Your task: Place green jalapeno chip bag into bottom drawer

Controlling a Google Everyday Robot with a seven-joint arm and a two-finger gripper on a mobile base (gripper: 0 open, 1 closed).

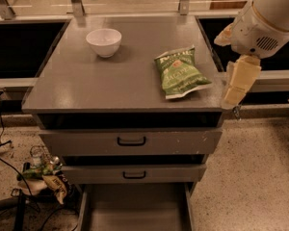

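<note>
So the green jalapeno chip bag [179, 72] is lying flat on the grey cabinet top [86, 85], on the right half and close to the front right corner. It's label side up and a bit skewed. The white bowl [104, 42] sits well apart from it, toward the back left.

The gripper [237, 83] hangs off the right edge of the cabinet, just beside the bag but not touching it. It points down from the big white arm [272, 18]. It's set wide open.

Down below, the bottom drawer [135, 208] is pulled out, flat grey floor showing. The two drawers with black handles [131, 141] sit above it. Some packets and cables [45, 174] are piled on the floor to the left.
</note>
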